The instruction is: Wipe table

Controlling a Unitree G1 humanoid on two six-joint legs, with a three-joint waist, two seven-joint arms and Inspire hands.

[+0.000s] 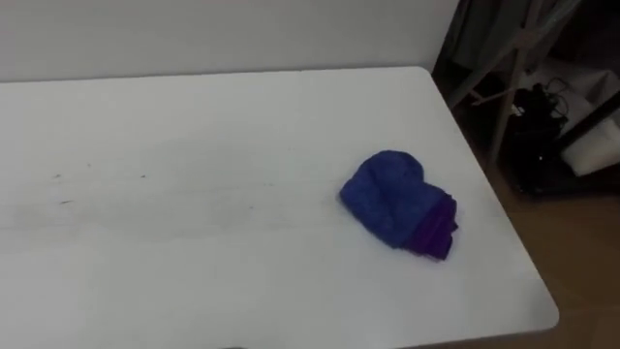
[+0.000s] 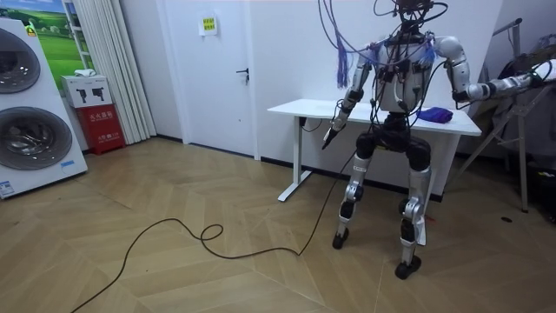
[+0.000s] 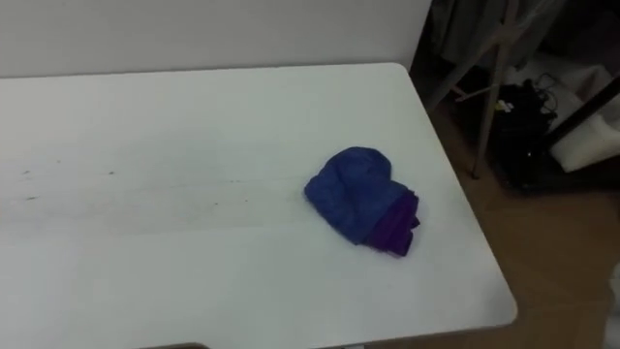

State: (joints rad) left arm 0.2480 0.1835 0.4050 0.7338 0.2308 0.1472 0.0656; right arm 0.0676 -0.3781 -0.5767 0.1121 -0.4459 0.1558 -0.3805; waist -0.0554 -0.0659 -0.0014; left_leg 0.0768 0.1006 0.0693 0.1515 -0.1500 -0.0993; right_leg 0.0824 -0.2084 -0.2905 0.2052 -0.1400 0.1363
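Blue cloth [image 1: 395,199] lies bunched near the white table [image 1: 194,126]'s right edge.

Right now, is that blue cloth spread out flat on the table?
No, the blue cloth lies bunched in a heap on the white table.

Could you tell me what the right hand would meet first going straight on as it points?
The right hand points sideways off the table, probably toward the metal rack; depth is unclear.
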